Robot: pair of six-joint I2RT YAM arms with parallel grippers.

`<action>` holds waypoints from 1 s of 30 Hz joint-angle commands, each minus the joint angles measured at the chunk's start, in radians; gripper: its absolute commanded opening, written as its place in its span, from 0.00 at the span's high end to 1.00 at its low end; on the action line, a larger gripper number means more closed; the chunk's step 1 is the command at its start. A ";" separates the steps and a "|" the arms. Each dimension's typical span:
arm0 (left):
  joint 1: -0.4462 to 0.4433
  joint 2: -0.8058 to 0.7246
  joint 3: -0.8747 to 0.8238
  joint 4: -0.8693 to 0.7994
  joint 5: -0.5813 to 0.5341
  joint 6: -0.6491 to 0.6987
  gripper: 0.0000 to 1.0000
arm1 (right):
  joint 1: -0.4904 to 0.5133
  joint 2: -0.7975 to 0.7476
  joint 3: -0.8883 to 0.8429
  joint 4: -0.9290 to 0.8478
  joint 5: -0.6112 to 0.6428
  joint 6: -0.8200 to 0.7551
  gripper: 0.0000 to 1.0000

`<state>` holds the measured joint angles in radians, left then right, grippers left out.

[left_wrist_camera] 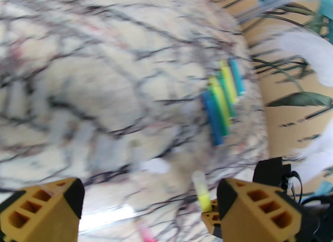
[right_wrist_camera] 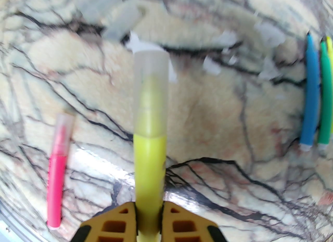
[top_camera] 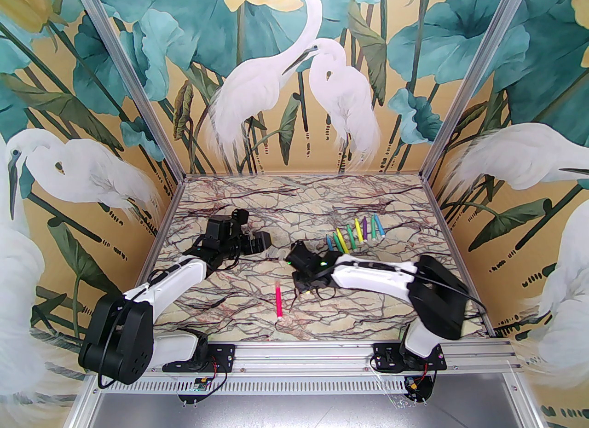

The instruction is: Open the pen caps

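My right gripper (right_wrist_camera: 149, 222) is shut on the barrel of a yellow pen (right_wrist_camera: 149, 170). A whitish translucent pen cap (right_wrist_camera: 151, 74) sits on its tip, pointing away from the fingers. My left gripper (left_wrist_camera: 148, 191) is open, facing that capped tip (left_wrist_camera: 199, 179) from a short way off, without touching it. In the top view the left gripper (top_camera: 269, 246) and right gripper (top_camera: 297, 256) stand close together at mid-table. A pink pen (top_camera: 278, 302) lies near the front, its cap (right_wrist_camera: 63, 129) on.
Several blue, green and yellow pens (top_camera: 354, 235) lie in a row at the right back, their far tips looking bare. Blurred whitish translucent pieces (right_wrist_camera: 122, 22), perhaps loose caps, lie on the marble table (top_camera: 221, 325) beyond the held pen. Walls close off three sides.
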<state>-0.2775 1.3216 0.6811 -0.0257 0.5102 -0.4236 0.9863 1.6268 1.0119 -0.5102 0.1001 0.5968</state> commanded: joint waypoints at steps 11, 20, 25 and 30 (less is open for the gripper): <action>-0.138 0.150 0.089 0.240 0.219 -0.137 0.18 | -0.080 -0.241 -0.125 0.150 -0.037 -0.116 0.86; -0.214 0.215 0.127 0.333 0.299 -0.185 0.26 | -0.080 -0.280 -0.138 0.169 -0.031 -0.129 0.86; -0.238 0.246 0.148 0.326 0.322 -0.181 0.33 | -0.080 -0.304 -0.146 0.177 -0.031 -0.129 0.87; -0.246 0.263 0.165 0.327 0.329 -0.191 0.42 | -0.080 -0.309 -0.148 0.179 -0.034 -0.132 0.87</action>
<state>-0.5175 1.5650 0.8173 0.2817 0.8047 -0.6109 0.9096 1.3403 0.8776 -0.3492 0.0761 0.4801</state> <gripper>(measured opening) 0.588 0.142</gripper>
